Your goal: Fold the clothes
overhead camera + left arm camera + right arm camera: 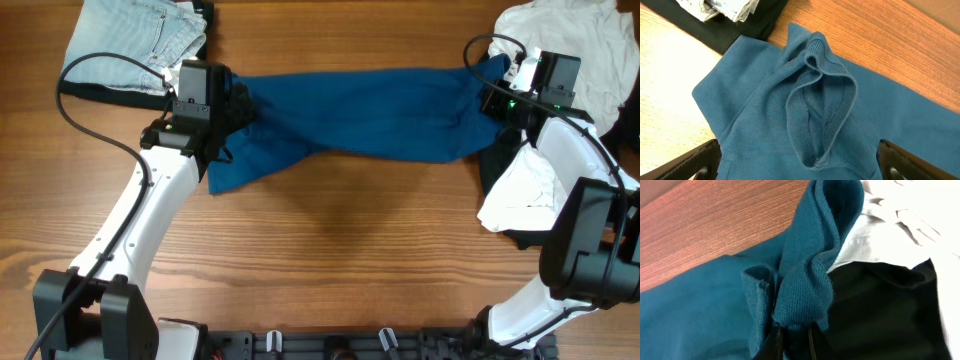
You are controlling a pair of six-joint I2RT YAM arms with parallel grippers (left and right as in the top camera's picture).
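right tool (792,336) grips blue shirt (370,115), left tool (797,167) apparently open above.

Matt blue knitted cloth shirt (370,115), ribbed collar (816,46); smooth grained wooden table (330,260); faded denim garment (130,40).

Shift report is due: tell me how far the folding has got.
Done: light denim looks folded, near the left arm. In hand: the blue shirt lies stretched out, unfolded; right tool pinches its edge, left tool hovers open above it. Left: the white pile by the right arm.
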